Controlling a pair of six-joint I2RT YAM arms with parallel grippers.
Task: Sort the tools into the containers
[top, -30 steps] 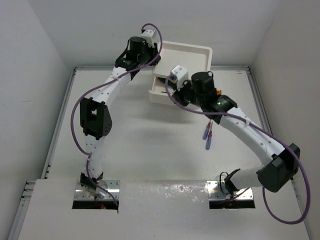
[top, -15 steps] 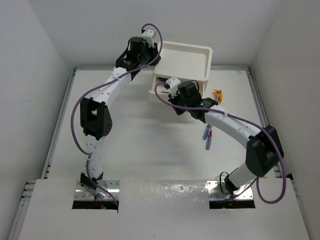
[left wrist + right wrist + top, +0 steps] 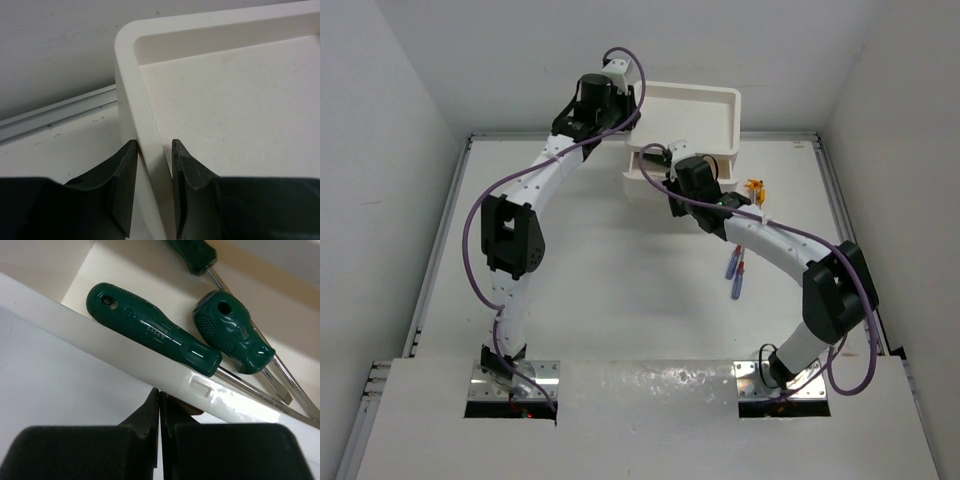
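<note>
The left gripper [image 3: 152, 150] was clamped on the top tray [image 3: 130, 75] of the white drawer unit [image 3: 685, 125], one finger on each side of its rim near a corner. The right gripper [image 3: 160, 400] had its fingers pressed together at the front of an open drawer [image 3: 60, 340]. A sliver of the red-brown handle [image 3: 182, 409] showed just past them (the rest was hidden). Two green screwdrivers [image 3: 150, 332] [image 3: 232, 335] lay inside, and a third [image 3: 195, 252] was cut off at the frame's top. From above, the right arm hid part of the drawer's contents. The blue-purple screwdrivers [image 3: 735, 272] and the orange piece [image 3: 754, 186] lay on the table [image 3: 620, 280], too small to make out.
</note>
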